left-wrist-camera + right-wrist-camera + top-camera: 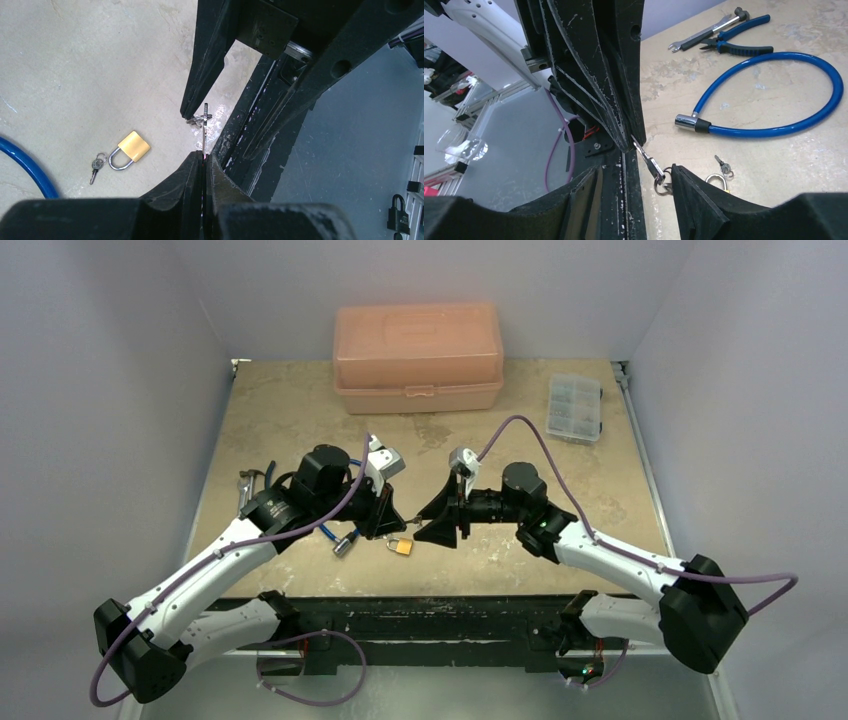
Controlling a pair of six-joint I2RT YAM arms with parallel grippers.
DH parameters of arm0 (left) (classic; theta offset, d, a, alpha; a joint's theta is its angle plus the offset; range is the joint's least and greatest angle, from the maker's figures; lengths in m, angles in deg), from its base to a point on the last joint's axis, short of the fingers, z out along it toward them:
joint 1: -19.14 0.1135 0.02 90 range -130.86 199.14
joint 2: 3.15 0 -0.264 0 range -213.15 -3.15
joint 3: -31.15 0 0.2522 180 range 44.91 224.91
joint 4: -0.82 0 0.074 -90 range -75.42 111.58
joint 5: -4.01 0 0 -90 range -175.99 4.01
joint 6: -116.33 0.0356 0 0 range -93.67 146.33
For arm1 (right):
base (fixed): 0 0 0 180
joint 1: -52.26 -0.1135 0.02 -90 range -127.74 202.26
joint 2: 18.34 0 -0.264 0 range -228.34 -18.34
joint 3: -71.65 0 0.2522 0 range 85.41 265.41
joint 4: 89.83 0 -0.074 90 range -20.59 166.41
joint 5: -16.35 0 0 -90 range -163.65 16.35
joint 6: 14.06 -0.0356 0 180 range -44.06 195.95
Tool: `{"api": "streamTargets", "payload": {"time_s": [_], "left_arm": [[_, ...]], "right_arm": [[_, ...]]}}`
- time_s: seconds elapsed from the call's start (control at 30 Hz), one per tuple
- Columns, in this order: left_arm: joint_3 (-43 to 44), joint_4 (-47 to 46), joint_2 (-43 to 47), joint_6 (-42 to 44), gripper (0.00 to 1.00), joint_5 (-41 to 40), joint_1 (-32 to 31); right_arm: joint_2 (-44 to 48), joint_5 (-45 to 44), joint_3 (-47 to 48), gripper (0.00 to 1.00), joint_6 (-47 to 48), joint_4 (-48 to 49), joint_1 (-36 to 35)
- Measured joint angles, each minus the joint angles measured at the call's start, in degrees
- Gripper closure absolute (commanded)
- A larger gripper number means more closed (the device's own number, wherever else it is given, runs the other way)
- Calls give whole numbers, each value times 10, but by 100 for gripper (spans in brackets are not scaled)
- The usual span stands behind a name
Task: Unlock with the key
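- Left wrist view: left gripper point(204, 159) fingers are clamped together on the key point(205, 125), holding it above the table, seemingly to offer it for regrasping.
- Right gripper point(636, 172) fingers stand apart, straddling the key's ring end; the padlock point(131, 149) lies nearby.

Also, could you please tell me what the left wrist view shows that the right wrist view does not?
Only left wrist: the whole brass padlock and a black padlock at the frame's lower right. Only right wrist: the wrench, the pliers and the blue cable's full loop. Both: the key pinched in the shut left tool, the open right tool around its ring, and a second key lying loose.
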Motion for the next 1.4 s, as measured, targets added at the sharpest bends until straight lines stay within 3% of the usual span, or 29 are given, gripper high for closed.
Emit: {"api": "streamTargets", "payload": {"time_s": [0.2, 0.37, 0.67, 0.83, 0.93, 1.0, 1.1, 1.17, 1.27, 1.4], "left_arm": [[0, 0, 3, 0, 100, 0, 0], [0, 0, 4, 0, 100, 3, 0], [0, -1, 6, 0, 100, 10, 0], [0, -1, 6, 0, 100, 8, 0], [0, 0, 5, 0, 100, 4, 1], [0, 1, 5, 0, 88, 3, 1], [0, 0, 2, -2, 56, 1, 1], [0, -2, 0, -3, 39, -3, 1], [0, -2, 1, -12, 30, -28, 0], [-4, -7, 16, -16, 29, -91, 0]], "right_arm": [[-11, -2, 11, 50, 0, 1, -6], [-12, -10, 12, 67, 5, 1, -7], [-12, -17, 12, 78, 9, 1, -7], [-12, -15, 13, 99, 12, 0, -8], [-12, -12, 14, 100, 15, -4, -9], [-12, -12, 15, 100, 16, -7, -10], [-12, -14, 15, 100, 17, -11, -10], [-12, -18, 15, 100, 17, -15, -10], [-5, -45, 15, 100, 11, -26, -11], [20, -100, 10, 100, -10, -45, -11]]}}
